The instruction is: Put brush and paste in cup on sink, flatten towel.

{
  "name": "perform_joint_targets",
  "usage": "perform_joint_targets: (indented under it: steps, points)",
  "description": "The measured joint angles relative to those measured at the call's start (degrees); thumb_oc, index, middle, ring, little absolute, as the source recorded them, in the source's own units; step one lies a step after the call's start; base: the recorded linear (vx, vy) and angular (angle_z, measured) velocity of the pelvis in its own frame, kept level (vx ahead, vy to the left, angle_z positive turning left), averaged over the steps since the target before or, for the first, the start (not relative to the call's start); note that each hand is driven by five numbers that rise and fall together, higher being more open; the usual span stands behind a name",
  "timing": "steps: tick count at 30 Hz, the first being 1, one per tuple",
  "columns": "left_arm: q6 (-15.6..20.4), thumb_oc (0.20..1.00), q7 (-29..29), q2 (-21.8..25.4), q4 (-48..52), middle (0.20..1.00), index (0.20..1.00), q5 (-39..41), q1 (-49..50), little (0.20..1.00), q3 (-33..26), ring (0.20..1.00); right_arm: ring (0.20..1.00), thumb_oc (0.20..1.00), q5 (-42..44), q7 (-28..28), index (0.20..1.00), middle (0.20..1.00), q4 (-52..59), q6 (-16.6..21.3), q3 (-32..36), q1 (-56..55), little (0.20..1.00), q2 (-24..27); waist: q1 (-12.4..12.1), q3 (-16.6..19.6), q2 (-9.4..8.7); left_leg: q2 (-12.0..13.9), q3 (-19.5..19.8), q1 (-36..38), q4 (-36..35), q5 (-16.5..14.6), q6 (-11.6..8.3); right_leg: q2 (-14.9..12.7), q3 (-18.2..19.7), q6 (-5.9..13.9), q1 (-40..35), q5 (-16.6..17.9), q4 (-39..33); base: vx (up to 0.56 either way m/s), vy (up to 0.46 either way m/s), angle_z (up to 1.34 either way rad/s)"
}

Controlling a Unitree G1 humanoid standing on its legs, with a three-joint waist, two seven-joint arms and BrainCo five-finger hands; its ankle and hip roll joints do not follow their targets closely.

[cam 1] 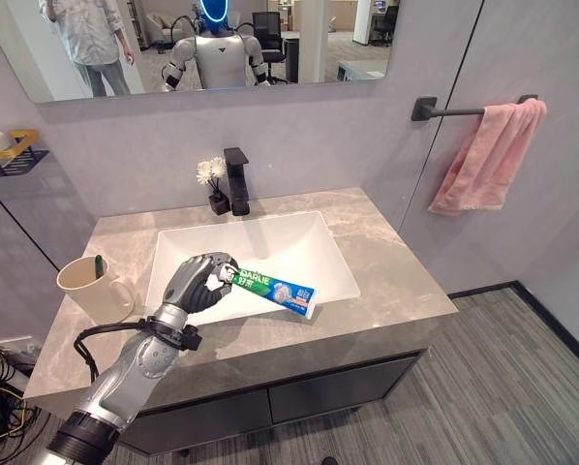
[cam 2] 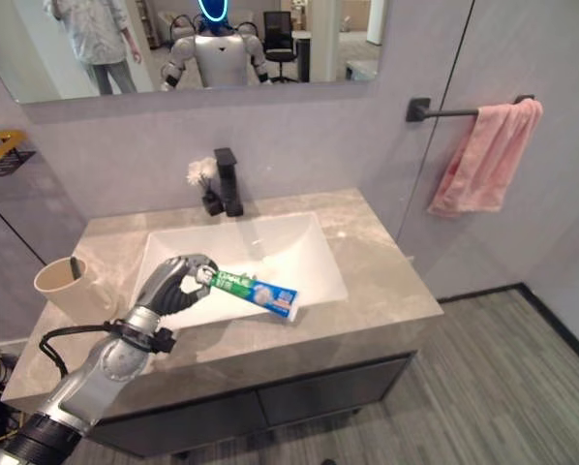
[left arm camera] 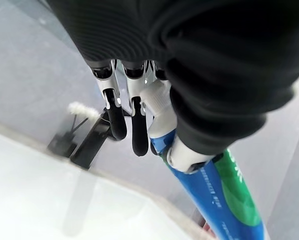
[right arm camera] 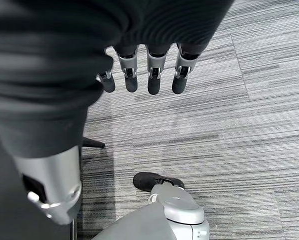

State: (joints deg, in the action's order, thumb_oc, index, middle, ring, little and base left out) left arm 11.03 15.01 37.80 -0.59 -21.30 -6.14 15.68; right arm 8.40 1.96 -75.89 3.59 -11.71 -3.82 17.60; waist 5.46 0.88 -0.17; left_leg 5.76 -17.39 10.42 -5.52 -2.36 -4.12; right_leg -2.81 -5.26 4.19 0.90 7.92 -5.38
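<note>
Left hand (cam 1: 200, 283) grips paste (cam 1: 275, 291) over the sink (cam 1: 299, 237) front edge. Brush (cam 1: 99, 265) stands in cup (cam 1: 88, 289), left on counter. Towel (cam 1: 488, 155) bunched on rail. Right hand (right arm camera: 142, 75) relaxed, empty, over floor.

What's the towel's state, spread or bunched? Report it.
Bunched. The pink towel hangs gathered at one end of the wall bar, in folds, not spread flat.
</note>
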Motion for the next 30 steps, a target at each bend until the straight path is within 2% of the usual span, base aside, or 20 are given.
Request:
perform_joint_targets:
  steps: [3, 7, 8, 9, 13, 15, 17, 19, 20, 25, 27, 29, 30]
  points:
    - [-0.02, 0.2, 2.04, -0.03, 1.19, 0.2, 0.2, -0.02, -1.88, 0.2, -3.43, 0.2, 1.0, 1.0, 0.98, 0.08, 1.0, 1.0, -0.56, 0.01, 0.26, -0.01, 1.0, -0.43, 0.11, -0.44, -0.78, -0.09, -0.47, 0.3, -0.01, -0.09, 0.11, -0.03, 0.44, 0.08, -0.06, 0.11, 0.0, 0.0, 0.025, -0.09]
    - [-0.34, 0.2, 3.48, -0.01, 1.34, 0.2, 0.2, -0.11, -5.25, 0.2, -4.47, 0.2, 1.0, 1.0, 2.87, 0.15, 1.0, 1.0, -1.81, 0.02, 2.32, -0.4, 1.0, -0.54, 0.39, -0.24, -1.35, -0.29, -0.6, 0.33, 0.0, -0.13, 0.12, -0.11, 0.62, 0.13, 0.0, 0.13, 0.0, 0.0, 0.0, 0.0]
    - [-0.47, 0.2, 4.8, -0.04, 1.56, 0.2, 0.2, -0.13, -6.36, 0.2, -5.2, 0.2, 1.0, 1.0, 4.34, 0.5, 1.0, 1.0, -1.76, 0.05, 3.64, -0.22, 1.0, -0.52, 0.31, -0.26, -1.45, -0.31, -0.64, 0.33, 0.0, -0.15, 0.15, -0.16, 0.68, 0.17, -0.01, 0.15, 0.0, -0.01, 0.026, -0.04]
    - [-1.2, 0.2, 5.33, 0.04, 2.34, 0.2, 0.2, -0.66, -7.3, 0.2, -6.8, 0.2, 1.0, 1.0, 7.37, 0.54, 1.0, 1.0, -1.29, 0.2, 8.62, -0.08, 1.0, -0.37, 1.49, -0.14, -1.78, -0.37, -0.83, 0.37, 0.01, -0.14, 0.12, -0.14, 0.92, 0.21, 0.05, 0.18, 0.01, -0.01, 0.03, -0.04]
    - [-1.48, 0.2, 8.48, 0.04, 2.52, 0.2, 0.2, -2.26, -11.16, 0.2, -8.87, 0.2, 1.0, 1.0, 14.6, 2.04, 1.0, 1.0, -0.48, 0.58, 14.3, 0.07, 1.0, 2.1, 1.97, -0.02, -2.1, -0.43, -1.06, 0.39, 0.0, -0.2, 0.08, -0.13, 1.21, 0.25, 0.15, 0.19, 0.0, -0.01, 0.018, -0.04]
    - [-1.59, 0.2, 10.72, 0.04, 2.6, 0.2, 0.2, -2.36, -14.31, 0.2, -10.18, 0.2, 1.0, 1.0, 19.21, 4.34, 1.0, 1.0, 3.47, 1.82, 19.72, 0.11, 1.0, 4.99, 2.79, -0.07, -2.06, -0.49, -1.17, 0.37, -0.01, -0.25, 0.05, -0.2, 1.32, 0.29, 0.19, 0.19, 0.0, 0.0, 0.015, -0.01]
    - [-1.77, 0.2, 12.5, 0.14, 2.69, 0.2, 0.2, -2.39, -16.05, 0.2, -11.05, 0.2, 1.0, 1.0, 21.01, 5.89, 1.0, 1.0, 6.59, 2.92, 20.91, 0.35, 1.0, 7.23, 3.28, -0.01, -2.12, -0.48, -1.25, 0.41, -0.02, -0.46, 0.13, -0.14, 1.4, 0.34, 0.2, 0.15, 0.0, -0.02, 0.008, -0.01]
    - [-2.43, 0.2, 14.18, 0.19, 2.74, 0.2, 0.2, -3.34, -18.32, 0.2, -11.56, 0.2, 1.0, 1.0, 23.16, 8.49, 1.0, 1.0, 13.13, 3.33, 26.14, 0.12, 1.0, 9.54, 3.93, -0.13, -1.92, -0.55, -1.3, 0.35, -0.01, -0.45, 0.14, -0.18, 1.47, 0.34, 0.28, 0.19, 0.0, 0.01, 0.047, -0.01]
    - [-2.52, 0.2, 15.71, 0.25, 2.81, 0.2, 0.2, -4.11, -19.24, 0.2, -13.02, 0.2, 1.0, 1.0, 23.48, 11.65, 1.0, 1.0, 20.99, 4.25, 29.17, -0.03, 1.0, 11.38, 4.81, -0.23, -1.56, -0.6, -1.3, 0.36, -0.04, -0.55, 0.21, -0.24, 1.48, 0.42, 0.28, 0.14, 0.0, 0.01, 0.036, -0.02]
    - [-4.0, 0.2, 19.91, 0.09, 2.72, 0.2, 0.2, -4.56, -22.14, 0.2, -14.79, 0.2, 1.0, 1.0, 22.68, 22.16, 1.0, 1.0, 43.27, 11.19, 35.97, 3.0, 1.0, 14.61, 5.84, -0.26, -0.34, -0.52, -1.43, 0.31, -0.04, -0.74, 0.3, -0.11, 1.6, 0.37, 0.4, 0.12, 0.01, 0.01, 0.01, 0.0]
    - [-4.13, 0.2, 20.59, -0.09, 2.52, 0.2, 0.2, -4.57, -22.78, 0.2, -14.85, 0.2, 1.0, 1.0, 22.11, 23.17, 1.0, 1.0, 52.81, 14.05, 35.65, 3.38, 1.0, 14.72, 6.04, 0.05, 0.38, -0.55, -1.45, 0.14, -0.02, -0.75, 0.25, -0.14, 1.63, 0.27, 0.62, 0.2, 0.02, 0.0, 0.0, 0.0]
    - [-4.26, 0.2, 21.01, -0.47, 2.49, 0.2, 0.2, -4.55, -23.66, 0.2, -15.07, 0.2, 1.0, 1.0, 21.84, 23.8, 1.0, 1.0, 60.06, 14.89, 33.72, 5.48, 1.0, 14.52, 5.92, 0.46, 0.89, -0.64, -1.44, -0.39, -0.02, -0.7, 0.25, -0.21, 1.64, 0.27, 1.18, 0.26, 0.03, 0.0, 0.0, 0.0]
    - [-4.35, 0.2, 21.12, -0.66, 2.43, 0.2, 0.2, -4.56, -24.57, 0.2, -14.84, 0.2, 1.0, 1.0, 21.57, 22.85, 1.0, 1.0, 63.37, 17.08, 31.0, 7.83, 1.0, 14.38, 6.05, 0.42, 1.02, -0.66, -1.46, -0.44, -0.01, -0.53, 0.0, -0.16, 1.68, 0.05, 1.26, 0.47, 0.19, 0.0, 0.0, 0.0]
